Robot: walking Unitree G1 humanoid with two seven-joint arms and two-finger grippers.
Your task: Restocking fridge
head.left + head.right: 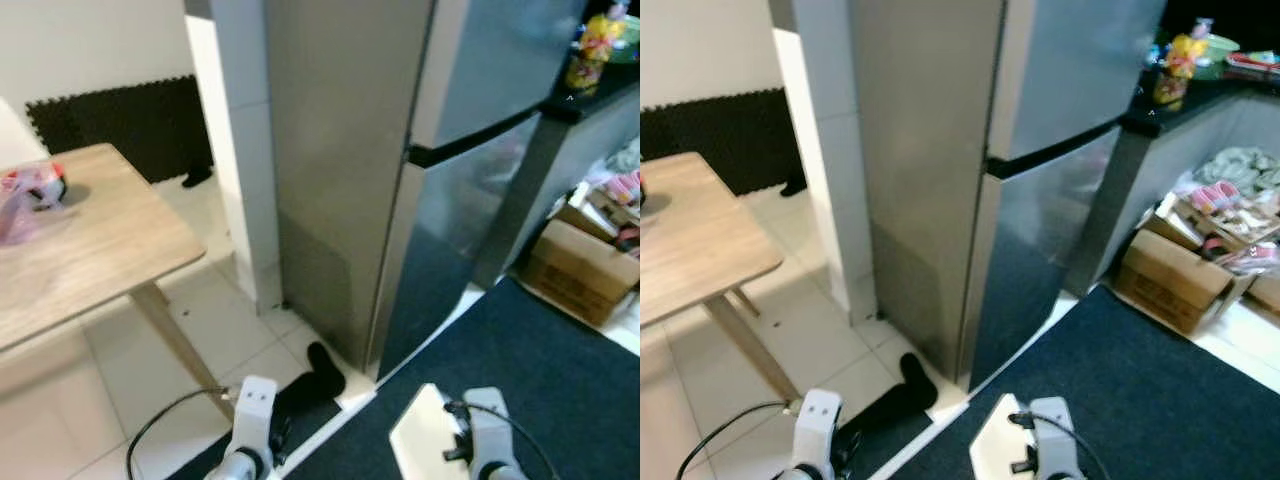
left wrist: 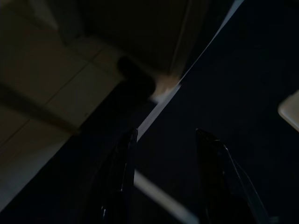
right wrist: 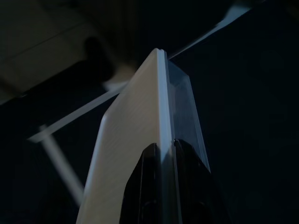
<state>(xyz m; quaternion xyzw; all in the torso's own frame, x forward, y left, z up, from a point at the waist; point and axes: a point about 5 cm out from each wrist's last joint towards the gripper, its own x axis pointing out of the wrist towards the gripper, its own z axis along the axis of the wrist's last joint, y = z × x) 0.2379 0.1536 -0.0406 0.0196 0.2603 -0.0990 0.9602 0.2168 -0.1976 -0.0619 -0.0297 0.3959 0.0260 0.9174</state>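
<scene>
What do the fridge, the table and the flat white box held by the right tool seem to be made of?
Fridge: likely brushed steel or a steel-look coating; grey with a soft sheen.
Table: pale wood or wood-look laminate; grain lines show.
Flat white box, clamped by the right tool: matte white card or plastic with a clear plastic edge.

Ahead of our jaws the fridge point(image 1: 400, 170) stands with both doors shut, a wall of steel blocking any reach inside. Between the left jaws lies open dark carpet point(image 2: 243, 60), with a black sock point(image 1: 312, 382) just beyond them. The right jaws are clamped on a white carton point(image 3: 135, 140), cardboard boxes point(image 1: 1180, 275) crowding farther off.
</scene>
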